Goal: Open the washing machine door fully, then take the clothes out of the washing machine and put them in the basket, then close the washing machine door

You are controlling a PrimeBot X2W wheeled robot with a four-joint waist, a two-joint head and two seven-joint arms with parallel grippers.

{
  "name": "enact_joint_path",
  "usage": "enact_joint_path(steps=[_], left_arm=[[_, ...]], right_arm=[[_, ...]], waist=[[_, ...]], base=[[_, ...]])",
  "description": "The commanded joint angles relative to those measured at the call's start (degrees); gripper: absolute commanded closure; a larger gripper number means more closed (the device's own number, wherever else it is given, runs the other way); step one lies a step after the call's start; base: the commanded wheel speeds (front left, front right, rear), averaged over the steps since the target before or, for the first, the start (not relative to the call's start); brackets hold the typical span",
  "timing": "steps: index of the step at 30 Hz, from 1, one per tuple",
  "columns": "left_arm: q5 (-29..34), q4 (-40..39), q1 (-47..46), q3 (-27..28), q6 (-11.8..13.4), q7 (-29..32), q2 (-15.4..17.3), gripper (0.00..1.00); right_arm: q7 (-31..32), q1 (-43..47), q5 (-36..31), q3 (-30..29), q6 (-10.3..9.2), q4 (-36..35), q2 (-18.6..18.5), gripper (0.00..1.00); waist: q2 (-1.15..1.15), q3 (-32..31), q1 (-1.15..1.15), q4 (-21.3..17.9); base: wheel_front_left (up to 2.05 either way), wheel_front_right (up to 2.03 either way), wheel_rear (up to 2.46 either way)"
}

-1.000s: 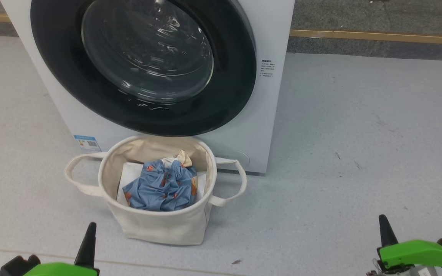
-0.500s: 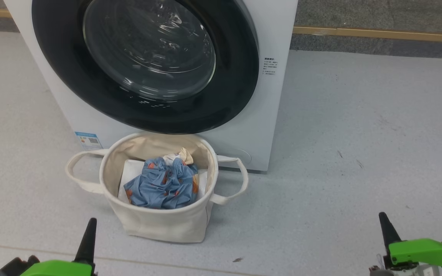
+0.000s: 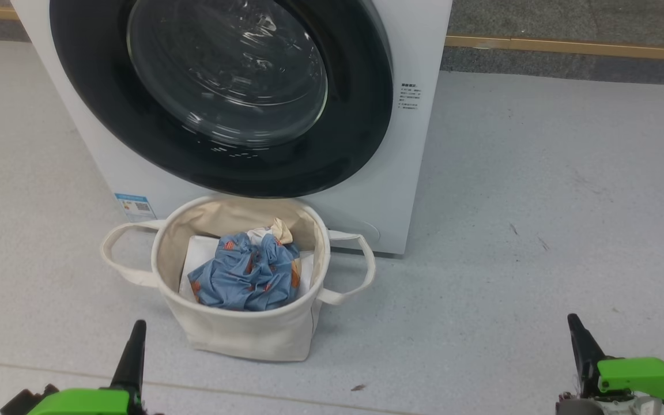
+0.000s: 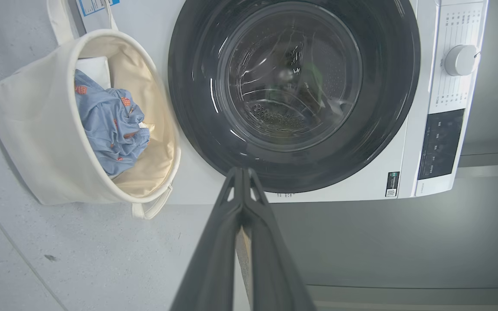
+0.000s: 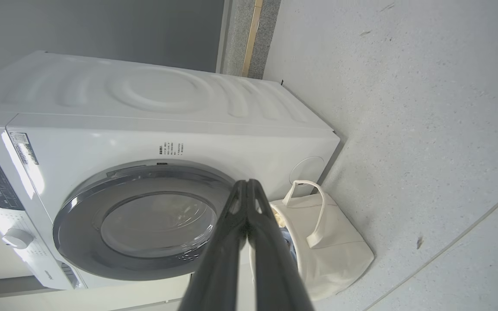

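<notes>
Left gripper (image 4: 242, 172) has its fingers pressed tight together, holding nothing; right gripper (image 5: 247, 182) likewise closed and empty; the clothes (image 3: 245, 276) lie bunched in the basket (image 3: 240, 334); the washing machine door (image 3: 90, 86) sits flush against the washing machine (image 3: 401, 150).

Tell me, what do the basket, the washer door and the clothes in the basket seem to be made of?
Basket: likely cream canvas, matt; its wall sags and creases.
Door: glossy black rim, probably plastic, around a clear bulging bowl that looks like glass, with sharp reflections.
Clothes: soft cloth, matt blue with orange marks, crumpled in folds.
</notes>
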Motion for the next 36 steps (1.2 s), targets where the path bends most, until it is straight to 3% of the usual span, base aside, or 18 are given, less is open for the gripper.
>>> enact_joint_path(steps=[1,15,36], left_arm=[[-1.24,-2.47,-1.6,2.45,0.08,0.55,0.07,1.0],[-7.88,-4.49,-1.39,4.97,0.09,2.86,-2.13,1.0],[-8.0,-4.53,-1.38,5.0,0.09,2.89,-2.17,1.0]], right_arm=[[0.57,-2.43,1.59,0.73,0.01,-2.44,-0.46,1.0],[2.94,-2.36,11.05,0.08,0.0,-3.9,-0.49,1.0],[2.97,-2.36,11.23,0.08,0.0,-3.92,-0.49,1.0]], waist=[[0.0,0.04,0.0,0.04],[0.0,0.57,0.0,0.44],[0.0,0.58,0.0,0.45]], base=[[0.0,0.0,0.0],[0.0,0.0,0.0],[0.0,0.0,0.0]])
